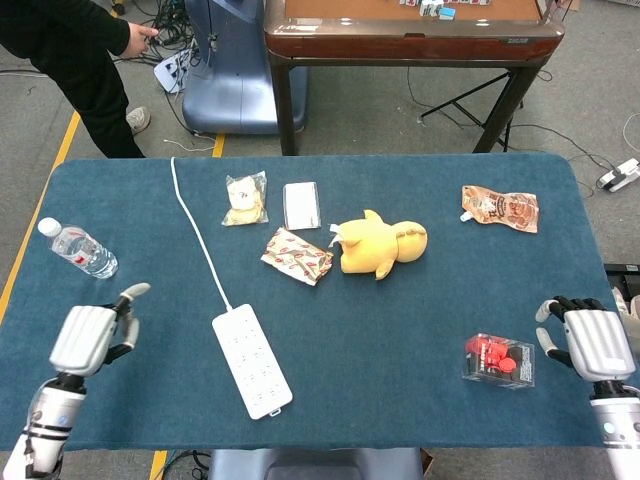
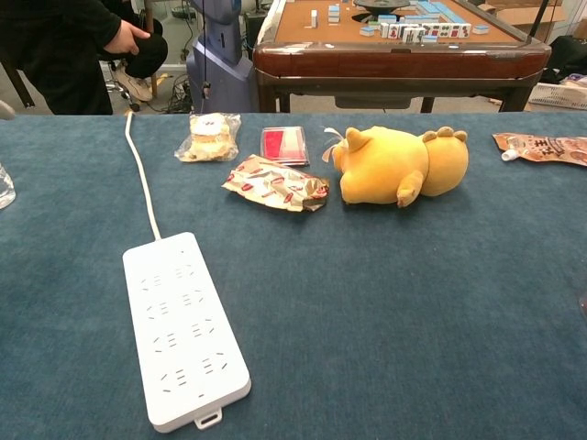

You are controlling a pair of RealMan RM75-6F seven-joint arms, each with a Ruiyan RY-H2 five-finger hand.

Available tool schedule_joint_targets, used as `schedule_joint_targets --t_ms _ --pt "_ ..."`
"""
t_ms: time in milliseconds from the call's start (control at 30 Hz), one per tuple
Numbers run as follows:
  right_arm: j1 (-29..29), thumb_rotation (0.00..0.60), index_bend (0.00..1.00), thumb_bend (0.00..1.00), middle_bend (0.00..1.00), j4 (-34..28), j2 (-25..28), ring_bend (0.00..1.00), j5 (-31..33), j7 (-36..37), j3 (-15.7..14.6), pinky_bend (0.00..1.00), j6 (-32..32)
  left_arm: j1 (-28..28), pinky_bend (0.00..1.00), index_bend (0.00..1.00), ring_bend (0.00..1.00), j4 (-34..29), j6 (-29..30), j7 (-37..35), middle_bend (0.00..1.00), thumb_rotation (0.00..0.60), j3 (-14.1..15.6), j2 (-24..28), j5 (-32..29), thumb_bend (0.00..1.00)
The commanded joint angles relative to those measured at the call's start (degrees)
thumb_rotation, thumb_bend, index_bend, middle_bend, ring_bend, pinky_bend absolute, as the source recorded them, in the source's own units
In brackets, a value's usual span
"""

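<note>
Left hand (image 1: 88, 335) lower left, fingers partly curled, empty, apart from power strip (image 1: 251, 360) lower center. Right hand (image 1: 590, 340) lower right by desk (image 1: 400, 330) edge, fingers loosely curled, empty, near red-filled box (image 1: 498, 360).

Left hand (image 1: 88, 335) with silver-grey back shell and dark fingers, white forearm with black bands, right hand (image 1: 590, 340) of matching silver-grey shell

Place: a robotics lab or test room, not a home.
Work surface: a table (image 1: 400, 340) covered in blue felt, laid out with mixed test items.
Floor: bare grey concrete with yellow tape lines (image 1: 40, 215) and loose cables (image 1: 180, 40).
Behind: a mahjong table (image 1: 410, 30) and a blue machine base (image 1: 235, 75).
People: a bystander in black (image 1: 70, 60).
</note>
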Motion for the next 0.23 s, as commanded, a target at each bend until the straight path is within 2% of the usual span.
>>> schedule_joint_targets --t_ms 33,233 --pt "-0.02 0.6 0.5 0.32 0.46 -0.09 0.0 0.45 -0.15 -0.04 -0.07 0.36 0.04 4.9 0.88 0.26 0.65 -2.64 4.11 2.72 0.66 0.6 0.82 2.86 -3.36 0.58" --pt "-0.07 0.6 0.5 0.32 0.46 -0.56 -0.04 0.45 -0.54 -0.52 -0.28 0.36 0.13 9.56 0.88 0.29 0.63 -1.18 8.58 1.64 0.64 0.6 0.99 2.76 -4.49 0.58"
